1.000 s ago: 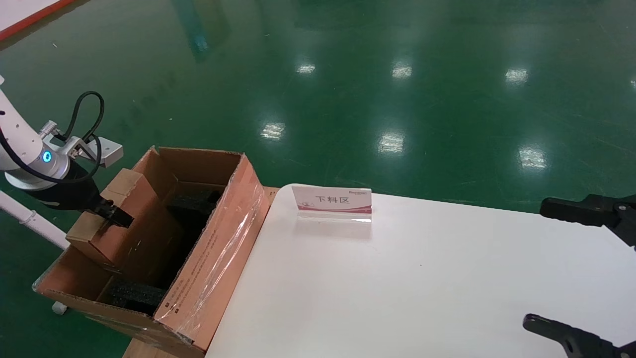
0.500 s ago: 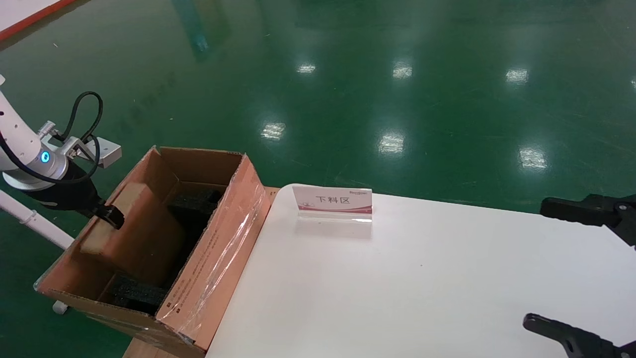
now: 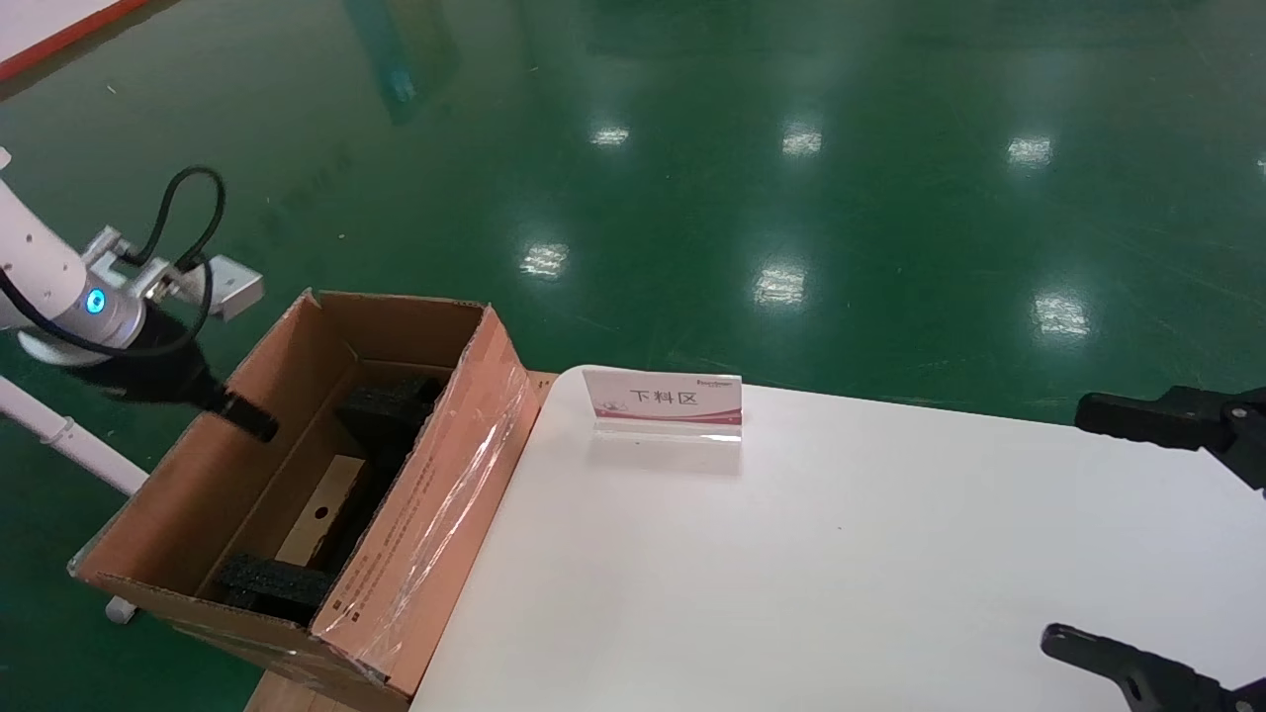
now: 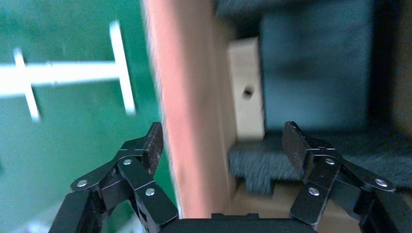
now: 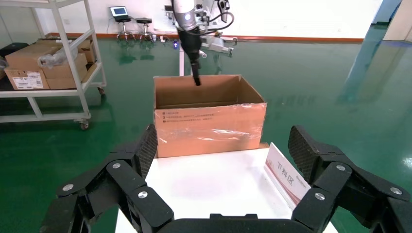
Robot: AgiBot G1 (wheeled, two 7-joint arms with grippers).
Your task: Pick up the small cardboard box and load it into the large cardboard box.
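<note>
The small cardboard box (image 3: 321,509) lies flat on the bottom of the large cardboard box (image 3: 425,494), round hole facing up, between black foam pieces (image 3: 381,405). In the left wrist view it shows as a pale strip (image 4: 248,97) far beyond the fingers. My left gripper (image 3: 252,423) hovers over the carton's left wall, open and empty. Its jaws straddle that wall (image 4: 187,111), one outside and one inside (image 4: 222,136). My right gripper (image 3: 1063,524) is parked open over the table's right end, its jaws (image 5: 222,141) holding nothing.
The carton stands off the left end of the white table (image 3: 791,554). A sign stand (image 3: 663,403) sits near the table's far edge. The green floor lies all around, and a shelving cart with boxes (image 5: 48,63) stands farther off.
The left gripper held the small box tilted against the carton's left side. It has let go, the box has dropped to the bottom, and the gripper has risen slightly.
</note>
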